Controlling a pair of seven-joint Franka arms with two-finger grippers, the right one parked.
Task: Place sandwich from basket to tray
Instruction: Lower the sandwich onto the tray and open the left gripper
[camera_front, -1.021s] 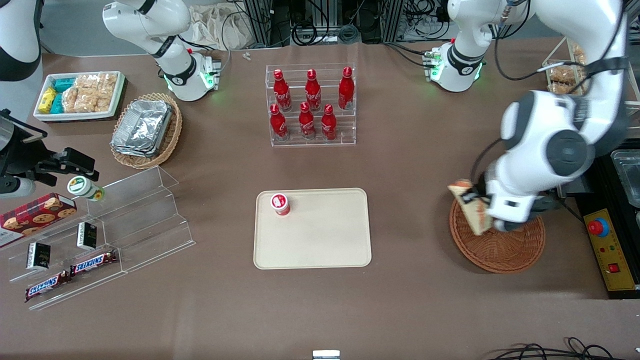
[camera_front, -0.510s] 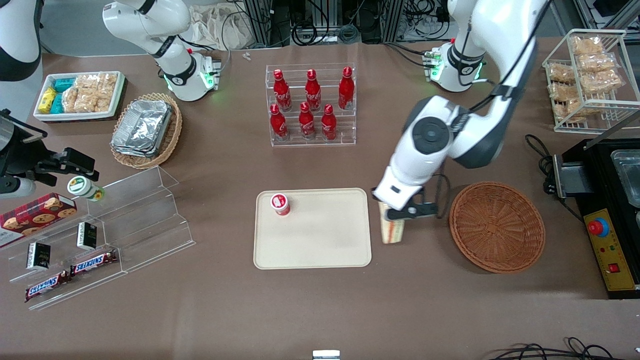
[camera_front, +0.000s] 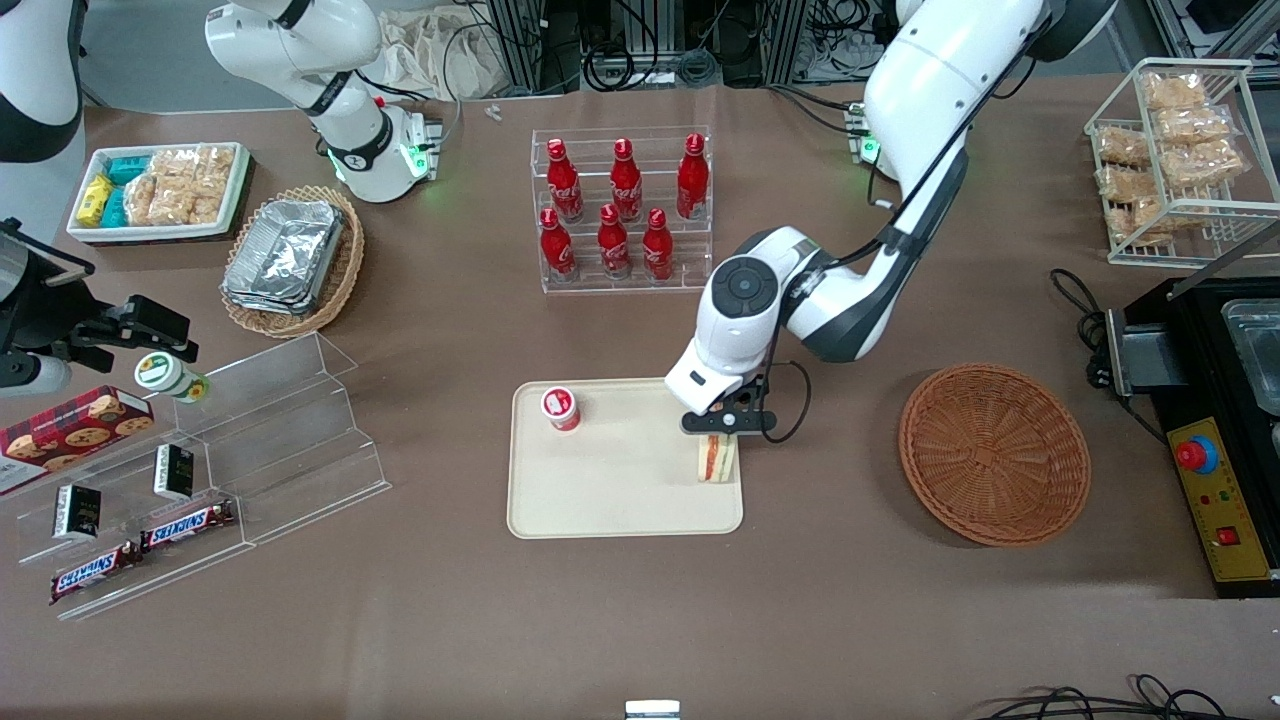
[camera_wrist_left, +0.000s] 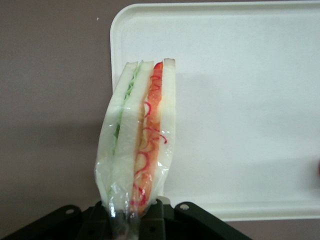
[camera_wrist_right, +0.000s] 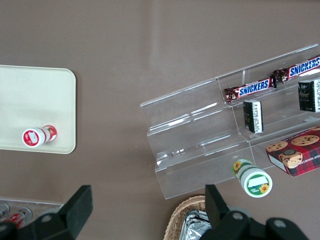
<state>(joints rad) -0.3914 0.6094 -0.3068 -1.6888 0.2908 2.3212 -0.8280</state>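
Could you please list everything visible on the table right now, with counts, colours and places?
sandwich: 1, white bread with red and green filling, held over the tray's edge.
tray: 1, cream, mid-table.
small bottle: 1, red with white cap, on the tray.
basket: 1, reddish-brown, toward the working arm's end.
cola bottles: 6, red, in a clear rack.
foil containers: stack, silver, in a tan basket.
Snickers bars: 2, brown, on clear shelves.
cookie box: 1, red.
claw: 1, black, shut on the sandwich.

Claw (camera_front: 722, 432) and sandwich (camera_front: 716, 458) now over tray (camera_front: 620, 500), off basket (camera_front: 993, 455).
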